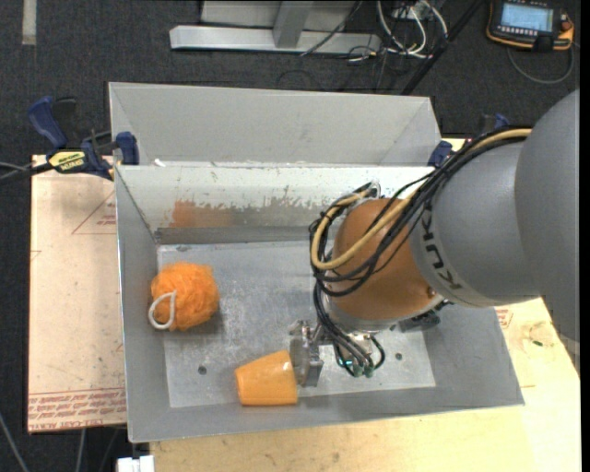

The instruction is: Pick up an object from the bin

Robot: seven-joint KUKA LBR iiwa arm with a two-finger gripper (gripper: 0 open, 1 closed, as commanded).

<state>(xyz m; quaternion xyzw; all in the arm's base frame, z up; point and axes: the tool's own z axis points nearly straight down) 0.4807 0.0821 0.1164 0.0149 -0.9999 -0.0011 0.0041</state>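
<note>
Camera view: gripper [307,358] at rt end of orange cup [265,382], partly hidden by arm [479,230]; open/shut can't tell.

Item 1. Black lettering [427,247] on the large grey rounded metal arm housing [498,230], at its left edge where it meets the smooth orange wrist cover [378,267]. The letters "KU" can be read, running sideways; the rest curves out of sight.

Item 2. Lit screen of the orange-and-black handheld control pendant [533,18], top right corner: content too small to read.
</note>
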